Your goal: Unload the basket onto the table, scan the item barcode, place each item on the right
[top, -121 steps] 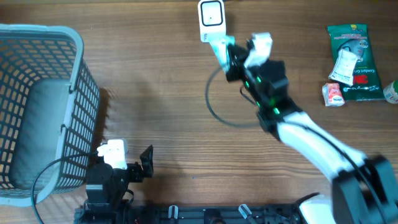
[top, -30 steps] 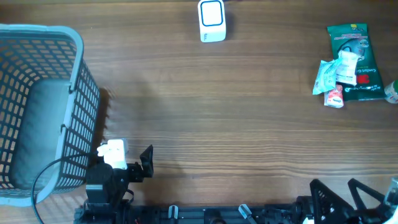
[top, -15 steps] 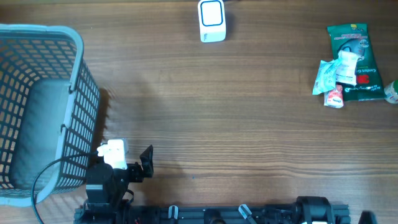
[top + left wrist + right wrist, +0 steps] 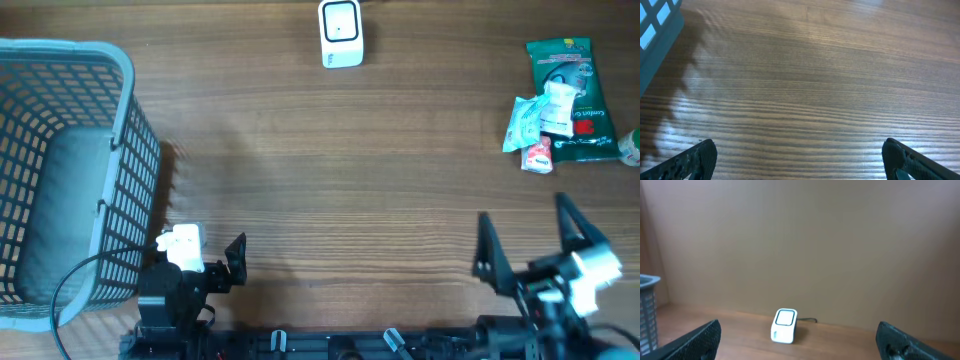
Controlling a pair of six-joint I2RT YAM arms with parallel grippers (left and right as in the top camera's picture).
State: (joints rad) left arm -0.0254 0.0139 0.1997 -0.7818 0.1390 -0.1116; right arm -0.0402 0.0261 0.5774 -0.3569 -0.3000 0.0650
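Note:
The white barcode scanner [image 4: 340, 33] stands at the far edge of the table, its window facing me; in the right wrist view the scanner [image 4: 784, 326] is far ahead, between the open fingers. The items lie in a pile at the far right: a green packet [image 4: 572, 88], a white pouch [image 4: 556, 108], a small green-white sachet [image 4: 521, 122] and a small red-white pack [image 4: 538, 156]. My right gripper [image 4: 530, 243] is open and empty at the front right, below the pile. My left gripper [image 4: 210, 262] is open and empty at the front left, over bare wood [image 4: 800, 100].
A large blue-grey mesh basket [image 4: 118, 160] fills the left side, its corner showing in the left wrist view [image 4: 655, 35] and its rim in the right wrist view [image 4: 647, 282]. A black cable loops from the left arm by the basket [image 4: 75, 280].
Four seconds ago my right arm reached out by the scanner; it has since drawn back to the front edge, and its open gripper now shows again. The green-white sachet now lies by the pile.

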